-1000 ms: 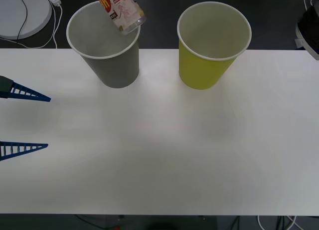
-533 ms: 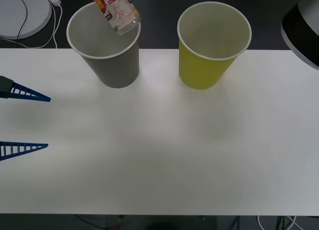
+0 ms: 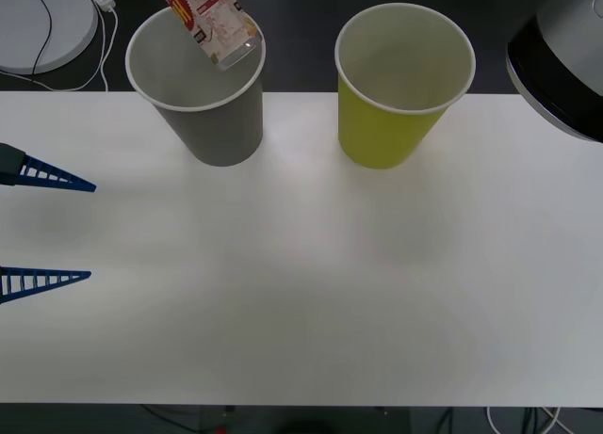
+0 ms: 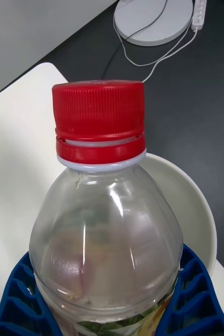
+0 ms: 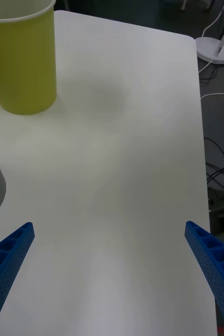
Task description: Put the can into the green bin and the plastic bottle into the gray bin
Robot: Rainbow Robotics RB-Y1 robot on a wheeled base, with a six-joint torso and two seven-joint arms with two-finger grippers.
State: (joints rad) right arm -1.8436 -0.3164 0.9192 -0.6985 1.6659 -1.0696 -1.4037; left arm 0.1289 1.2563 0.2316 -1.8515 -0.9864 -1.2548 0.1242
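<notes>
Hanging over gray bin (image 3: 200, 86): plastic bottle (image 3: 209, 22) (right claw (image 4: 112, 310) clamped).

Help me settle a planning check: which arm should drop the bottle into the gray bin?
Right. Its gripper is shut on the bottle, which hangs tilted above the gray bin. The left gripper is open and empty, off to the table's left edge.

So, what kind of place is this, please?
Probably a lab or test room, not a home: a plain white table holding just a gray bin and a green bin, with cables lying on the dark floor.
</notes>
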